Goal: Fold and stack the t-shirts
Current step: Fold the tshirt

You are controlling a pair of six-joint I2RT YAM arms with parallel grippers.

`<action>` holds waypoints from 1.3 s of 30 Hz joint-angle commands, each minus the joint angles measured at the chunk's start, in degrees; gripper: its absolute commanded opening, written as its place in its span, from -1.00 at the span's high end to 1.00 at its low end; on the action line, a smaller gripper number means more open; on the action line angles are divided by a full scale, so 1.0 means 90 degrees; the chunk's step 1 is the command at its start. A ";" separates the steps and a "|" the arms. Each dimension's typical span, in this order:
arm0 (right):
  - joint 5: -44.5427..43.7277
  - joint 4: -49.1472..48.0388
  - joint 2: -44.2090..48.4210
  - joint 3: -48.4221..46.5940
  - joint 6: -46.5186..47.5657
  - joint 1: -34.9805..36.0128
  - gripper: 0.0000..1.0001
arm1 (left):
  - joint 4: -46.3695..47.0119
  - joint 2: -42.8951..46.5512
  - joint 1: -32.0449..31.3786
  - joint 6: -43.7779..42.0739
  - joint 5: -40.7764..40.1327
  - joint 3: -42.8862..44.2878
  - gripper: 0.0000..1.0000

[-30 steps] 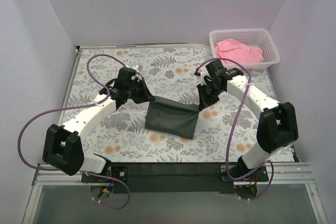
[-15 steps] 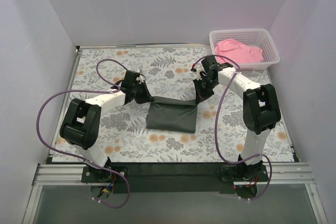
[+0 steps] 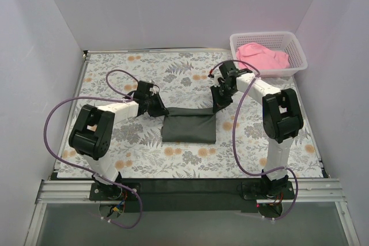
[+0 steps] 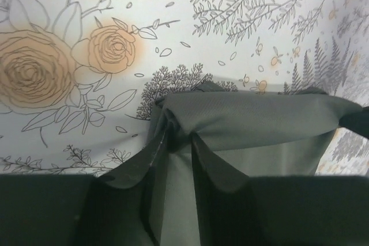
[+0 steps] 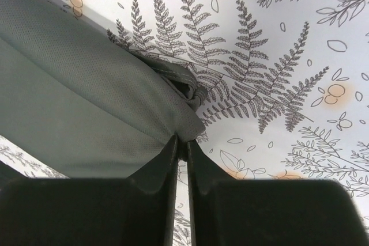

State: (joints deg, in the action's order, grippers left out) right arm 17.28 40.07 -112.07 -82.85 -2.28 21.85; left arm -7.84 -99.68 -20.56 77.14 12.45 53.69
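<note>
Table (image 3: 115, 154): top printed with flowers and ferns, with plain pale walls at its left, right and far sides
Left arm (image 3: 115, 109): white and black, elbow raised at the near left, forearm reaching right toward the middle of the table
Right arm (image 3: 262, 87): same make, elbow raised at the near right, forearm reaching left and far toward the middle
Dark t-shirt (image 3: 189, 128): charcoal grey-green, folded to a rough rectangle and lying at the middle of the table; its far edge is drawn in a line between the two grippers
Basket (image 3: 297, 56): white plastic mesh, at the far right corner of the table
Pink t-shirt (image 3: 262, 56): bright pink, crumpled inside the basket, well apart from the dark t-shirt
Left gripper (image 3: 160, 109): at the far-left corner of the dark t-shirt; the left wrist view shows its fingers drawn narrow with a bunched pleat of the cloth pinched between them
Right gripper (image 3: 218, 103): at the far-right corner of the dark t-shirt; the right wrist view shows its fingers almost together, the tips nipping the rolled edge of the cloth just above the fern print
Cables (image 3: 47, 136): purple, one looping wide off each arm – left loop out past the left elbow, right loop hanging beside the right arm
</note>
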 commanded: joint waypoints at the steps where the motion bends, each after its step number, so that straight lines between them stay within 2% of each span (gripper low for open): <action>1: -0.0152 -0.0312 0.0332 -0.0267 -0.0107 -0.0035 0.63 | 0.0050 0.0645 0.0057 0.0159 -0.0308 -0.0077 0.49; 2: -0.0210 -0.0496 0.0546 -0.0248 -0.0137 -0.0025 0.50 | -0.0027 0.0926 0.0057 0.0178 -0.0493 -0.0087 0.36; 3: -0.0288 -0.0594 0.0683 -0.0199 -0.0147 -0.0025 0.44 | -0.0066 0.1055 0.0057 0.0178 -0.0591 -0.0087 -0.01; 4: -0.0318 -0.0692 0.0820 -0.0054 -0.0156 -0.0025 0.31 | -0.0115 0.1220 0.0057 0.0188 -0.0689 -0.0096 -0.24; 6: -0.0260 -0.1034 0.1248 0.0142 -0.0147 -0.0015 0.13 | -0.0310 0.1629 0.0057 0.0179 -0.0846 -0.0106 -0.51; 7: -0.0202 -0.1141 0.1367 0.0346 -0.0098 -0.0015 -0.04 | -0.0388 0.1748 0.0057 0.0169 -0.0846 -0.0097 -0.59; 9: 0.0080 -0.1433 0.1690 0.0571 0.0029 0.0033 -0.07 | -0.0613 0.2079 0.0028 0.0198 -0.0788 -0.0145 -0.59; 11: 0.0354 -0.1552 0.1856 0.0884 0.0194 0.0092 -0.01 | -0.0779 0.2217 -0.0069 0.0256 -0.0710 -0.0291 -0.59; 12: 0.0704 -0.1610 0.1866 0.0972 0.0224 0.0160 0.06 | -0.0847 0.2286 -0.0137 0.0295 -0.0622 -0.0331 -0.59; 13: 0.0872 -0.1611 0.1857 0.1050 0.0224 0.0180 0.22 | -0.0906 0.2277 -0.0176 0.0334 -0.0544 -0.0389 -0.59; 15: 0.1290 -0.1611 0.1818 0.1314 0.0447 0.0296 0.36 | -0.1160 0.2238 -0.0274 0.0441 -0.0475 -0.0545 -0.58; 19: 0.1566 -0.1621 0.1681 0.1646 0.0634 0.0473 0.48 | -0.1463 0.2101 -0.0440 0.0491 -0.0436 -0.0848 -0.45; 23: 0.1713 -0.1679 0.1302 0.1608 0.0693 0.0512 0.50 | -0.1619 0.1732 -0.0548 0.0403 -0.0290 -0.0946 -0.27; 26: 0.1655 -0.1679 0.0921 0.1335 0.0713 0.0512 0.53 | -0.1785 0.1457 -0.0626 0.0316 -0.0289 -0.0849 -0.02; 27: 0.1538 -0.1679 0.0813 0.1189 0.0722 0.0502 0.54 | -0.1805 0.1331 -0.0665 0.0276 -0.0299 -0.0839 0.21; 30: 0.1265 -0.1670 0.0412 0.0876 0.0703 0.0502 0.57 | -0.1834 0.1145 -0.0704 0.0159 -0.0289 -0.0810 0.51; 33: 0.1186 -0.1660 0.0012 0.0359 0.0576 0.0415 0.60 | -0.1873 0.1017 -0.0694 0.0061 -0.0260 -0.0839 0.68; 34: 0.1166 -0.1650 -0.0095 0.0097 0.0557 0.0366 0.60 | -0.1903 0.0988 -0.0704 0.0032 -0.0270 -0.0839 0.83; 39: 0.0863 -0.1533 -0.0798 -0.0793 0.0051 -0.0151 0.61 | -0.1961 0.0968 -0.0695 -0.0056 -0.0338 -0.0936 0.91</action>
State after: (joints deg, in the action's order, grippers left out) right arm 26.96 26.87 -117.01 -84.58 1.48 23.81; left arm -22.94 -90.15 -26.50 78.39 10.57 45.74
